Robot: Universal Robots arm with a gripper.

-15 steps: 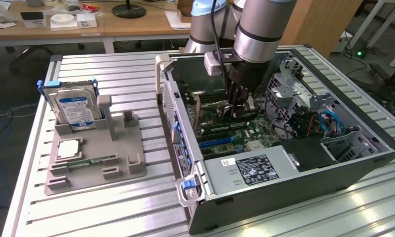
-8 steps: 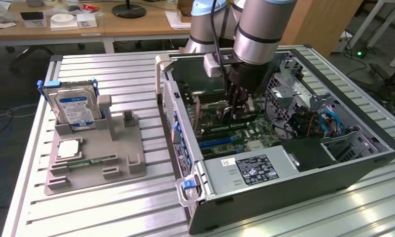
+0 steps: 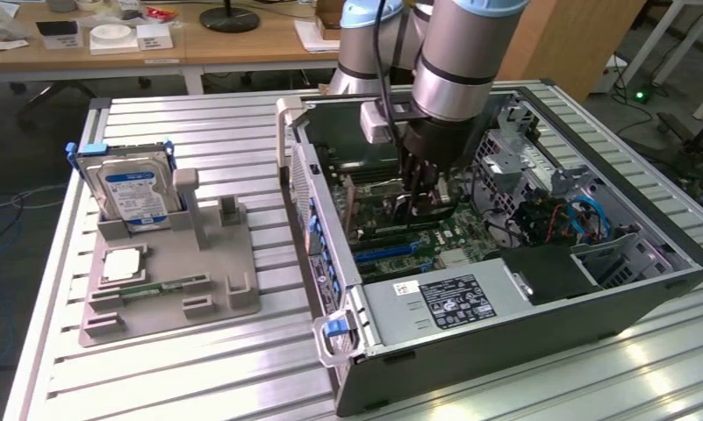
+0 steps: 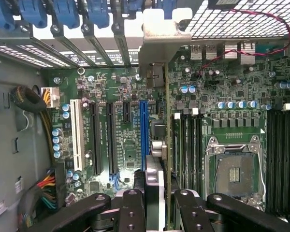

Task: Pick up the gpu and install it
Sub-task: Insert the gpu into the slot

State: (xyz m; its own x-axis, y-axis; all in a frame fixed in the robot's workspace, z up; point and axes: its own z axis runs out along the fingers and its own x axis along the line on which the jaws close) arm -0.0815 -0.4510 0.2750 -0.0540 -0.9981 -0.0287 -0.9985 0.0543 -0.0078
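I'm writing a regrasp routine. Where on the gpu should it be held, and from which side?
By its upper long edge, from above, squeezing the two flat faces. The gpu stands on edge over the motherboard, which leaves its lower edge free for a slot. The end effector grips it this way.

In the exterior view, the open case point(image 3: 504, 351) leaves free passage down to the gripper point(image 3: 427, 207) clamping the gpu point(image 4: 168, 159). Its slotted wall point(image 3: 308, 189) blocks nine o'clock, the drive cage point(image 3: 533, 171) three, the power supply point(image 3: 445, 303) five.
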